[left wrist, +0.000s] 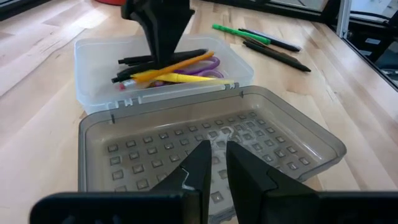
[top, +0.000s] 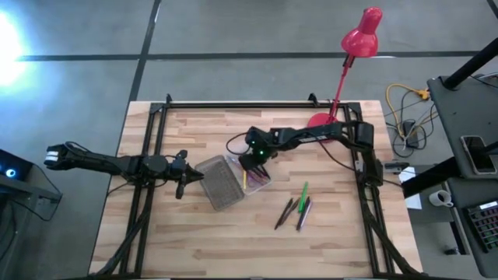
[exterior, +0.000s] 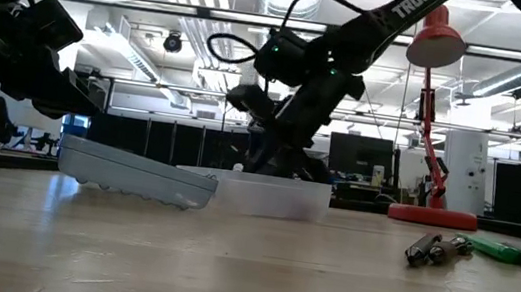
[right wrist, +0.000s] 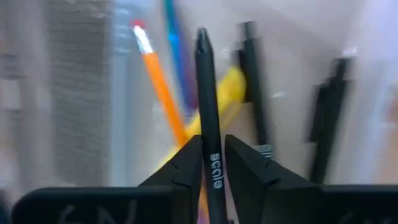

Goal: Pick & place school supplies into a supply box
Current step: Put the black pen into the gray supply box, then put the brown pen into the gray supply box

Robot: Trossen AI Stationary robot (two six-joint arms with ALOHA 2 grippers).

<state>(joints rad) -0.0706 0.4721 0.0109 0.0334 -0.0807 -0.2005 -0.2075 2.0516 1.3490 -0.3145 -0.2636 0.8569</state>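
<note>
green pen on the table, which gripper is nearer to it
Right. The right gripper is over the clear half of the supply box, just left of the green pen. The left gripper waits farther off, past the box's grey lid.

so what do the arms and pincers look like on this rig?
Both arms are dark, slim and multi-jointed, with black cables looping alongside. The right arm carries white lettering on one link in the low view, and green indicator lights glow near its wrist. The left pincer and right pincer each have two black, wedge-shaped fingers. The left arm's base end shows a small white patch.
</note>
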